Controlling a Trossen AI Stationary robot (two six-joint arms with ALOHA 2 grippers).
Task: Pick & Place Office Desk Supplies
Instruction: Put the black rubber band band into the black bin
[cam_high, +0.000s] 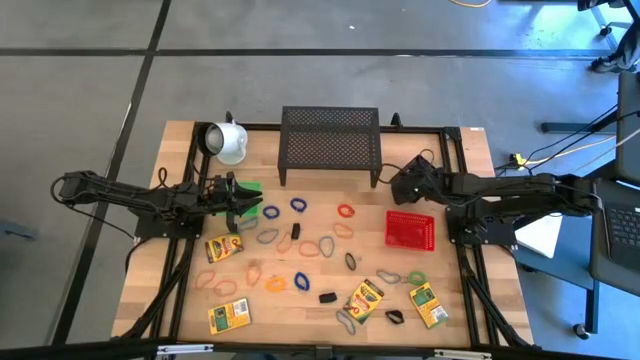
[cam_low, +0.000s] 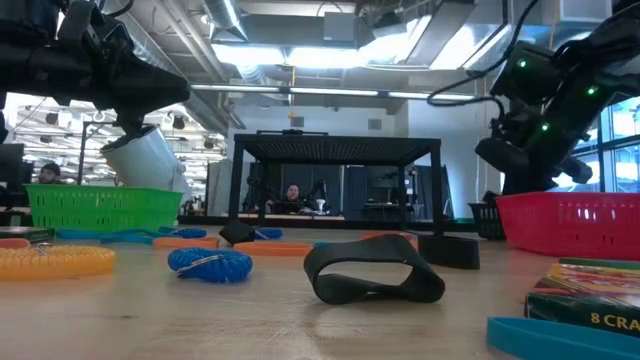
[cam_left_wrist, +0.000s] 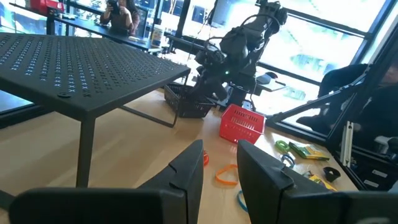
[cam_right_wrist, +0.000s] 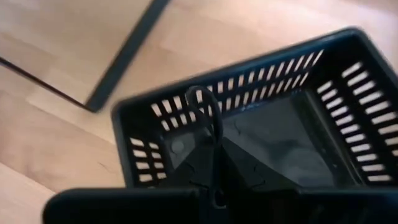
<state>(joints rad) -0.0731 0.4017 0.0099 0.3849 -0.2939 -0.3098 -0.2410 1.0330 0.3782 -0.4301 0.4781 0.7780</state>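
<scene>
Left claw (cam_high: 236, 196): mine, half open with a clear gap between the fingers (cam_left_wrist: 186, 177). It holds nothing and touches nothing, and hangs by the green basket (cam_high: 250, 186).
Nearest supplies: a blue loop (cam_high: 271, 212) lies just to that claw's right on the worktop (cam_high: 290, 320). A crayon box (cam_high: 224, 248) lies near it, toward the front edge.
Rest of the supplies: loops, clips and more boxes are scattered over the middle and front. The left arm is nearer most of them.
Right claw (cam_right_wrist: 214, 146): clenched on a thin dark band (cam_right_wrist: 208, 102), which stands up as a loop from my fingertips.
Key relation: the black basket (cam_right_wrist: 348, 106) sits directly under that claw, so I judge a plain release drops the band in.
Red basket (cam_high: 411, 213): beside the right arm, toward the front.
</scene>
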